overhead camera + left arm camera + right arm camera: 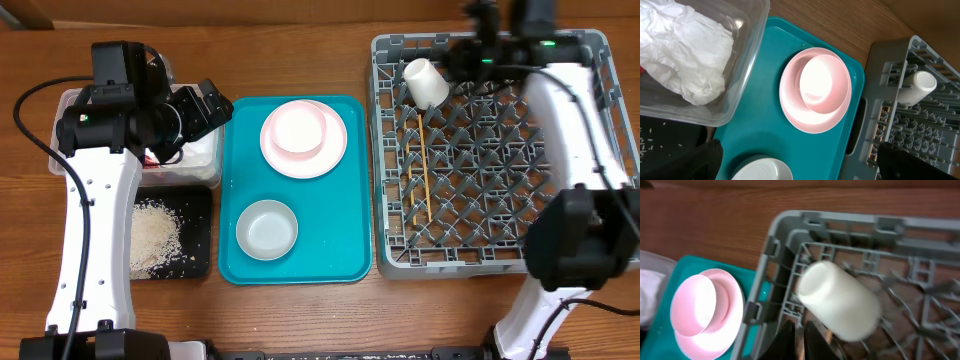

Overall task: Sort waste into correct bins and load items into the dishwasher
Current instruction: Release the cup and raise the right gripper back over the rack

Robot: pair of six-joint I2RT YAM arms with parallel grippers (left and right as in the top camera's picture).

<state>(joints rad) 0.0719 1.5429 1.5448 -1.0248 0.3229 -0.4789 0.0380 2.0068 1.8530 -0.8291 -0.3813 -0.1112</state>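
Observation:
The small white cup [425,82] lies on its side in the grey dish rack [560,250], near its far left corner; it also shows in the right wrist view [840,307]. My right gripper [462,58] [802,340] is shut and empty just beside the cup. Two chopsticks [424,170] lie in the rack. The pink bowl [297,130] [826,82] sits on the pink plate [335,150]. The grey-white bowl [267,229] sits nearer. My left gripper [205,108] [800,167] is open and empty above the right edge of the clear tub. The napkin [685,50] lies in the clear tub [200,160]. Rice [155,235] lies in the black tray [200,220].
The plate and both bowls stand on a teal serving tray [340,250] between the bins and the rack. The left arm hangs over the tub and hides most of it. A bit of red [151,158] shows in the tub under the arm.

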